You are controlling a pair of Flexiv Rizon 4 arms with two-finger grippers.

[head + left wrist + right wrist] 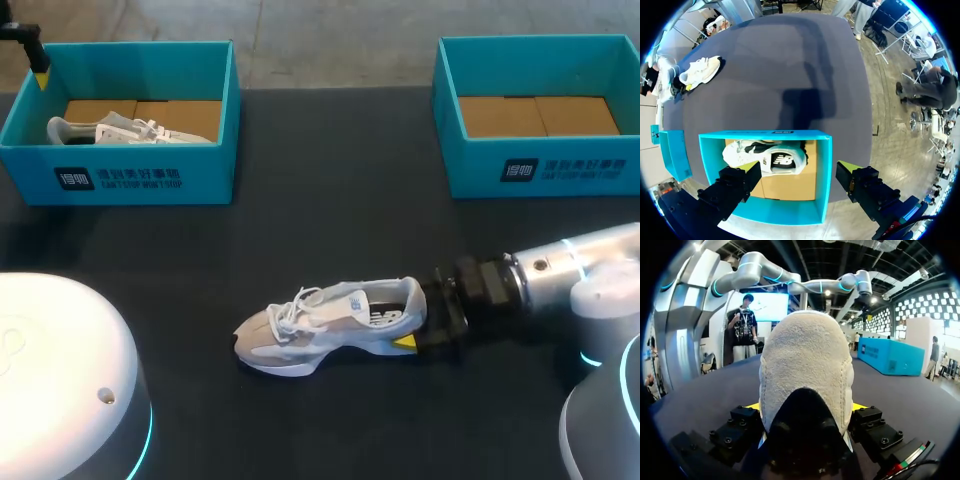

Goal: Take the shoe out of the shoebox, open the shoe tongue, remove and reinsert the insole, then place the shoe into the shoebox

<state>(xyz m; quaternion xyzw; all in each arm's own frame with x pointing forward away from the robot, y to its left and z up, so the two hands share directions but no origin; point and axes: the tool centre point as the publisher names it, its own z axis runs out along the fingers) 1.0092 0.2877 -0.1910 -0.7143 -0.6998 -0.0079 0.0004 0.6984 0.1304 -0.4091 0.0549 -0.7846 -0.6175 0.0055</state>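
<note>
Grey-white shoe (330, 320) is lying sole-down on the dark worktop (330, 200), outside both boxes, with its toe pointing to my left. Right gripper (422, 315) is clamping the heel from both sides and pinning it in place. Left gripper (797, 172) is hanging with its fingers wide apart over the left shoebox (822, 170), where a second shoe (767, 157) is lying. Judgement: take-out looks done, and tongue-opening is now in hand. Next move is calling for the left gripper to cross over and pinch the tongue while the heel is being braced.
</note>
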